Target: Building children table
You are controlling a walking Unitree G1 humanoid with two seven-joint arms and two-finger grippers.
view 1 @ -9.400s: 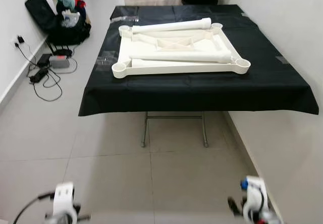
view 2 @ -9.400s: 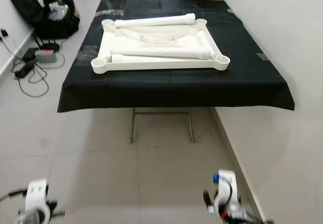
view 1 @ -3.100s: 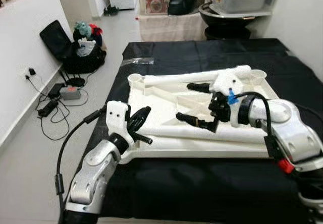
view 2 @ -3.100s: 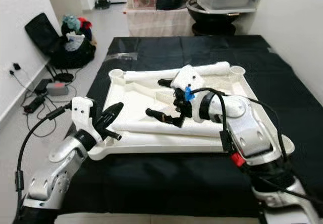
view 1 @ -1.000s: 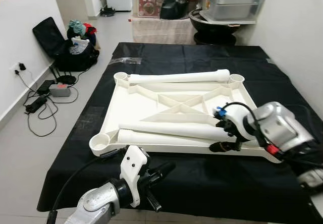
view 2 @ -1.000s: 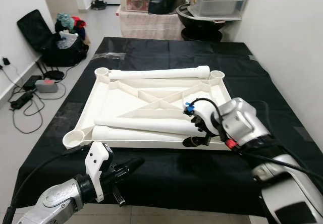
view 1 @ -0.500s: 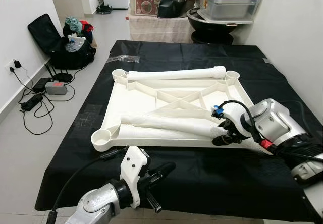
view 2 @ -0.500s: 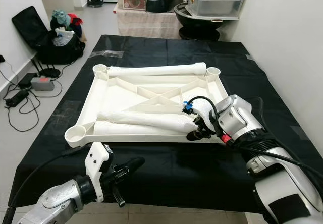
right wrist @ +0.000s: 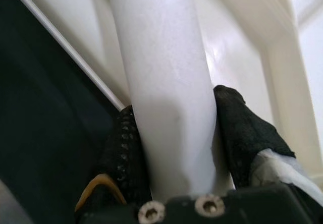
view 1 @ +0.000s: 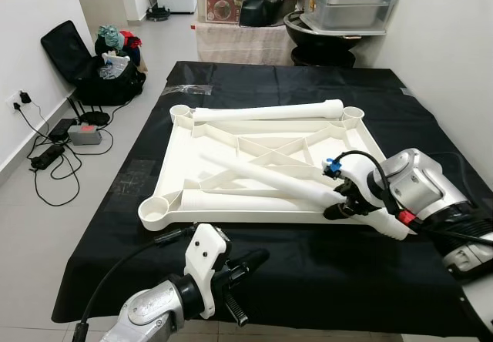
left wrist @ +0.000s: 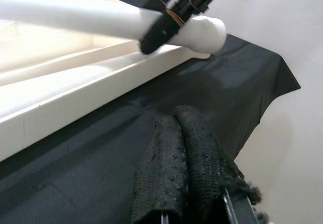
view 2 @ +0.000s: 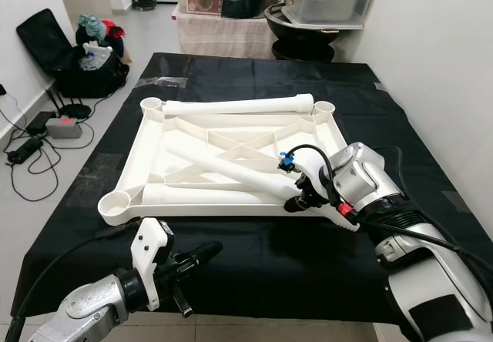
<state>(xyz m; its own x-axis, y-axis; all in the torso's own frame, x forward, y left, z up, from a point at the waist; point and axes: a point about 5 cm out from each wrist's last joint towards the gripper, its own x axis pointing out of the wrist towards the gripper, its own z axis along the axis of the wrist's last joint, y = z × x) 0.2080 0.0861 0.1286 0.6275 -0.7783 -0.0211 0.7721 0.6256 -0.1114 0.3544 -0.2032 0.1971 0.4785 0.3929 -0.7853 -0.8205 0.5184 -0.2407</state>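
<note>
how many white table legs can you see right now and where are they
3. One leg lies along the far edge of the upturned tabletop; one lies along its near edge; the right gripper holds one slantwise above it. Others may be hidden.

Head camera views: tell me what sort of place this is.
Probably a room in a home: tiled floor, a suitcase of clothes against the wall, storage tubs behind a black-covered folding table.

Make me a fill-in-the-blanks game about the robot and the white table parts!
1. The right gripper is shut on a white plastic ____ leg.
2. The upside-down white plastic tabletop lies on a ____ tablecloth.
3. The left gripper has its fingers ____.
4. Another white tube leg lies along the tabletop's ____ edge.

Missing words: tube; black; shut; far
</note>
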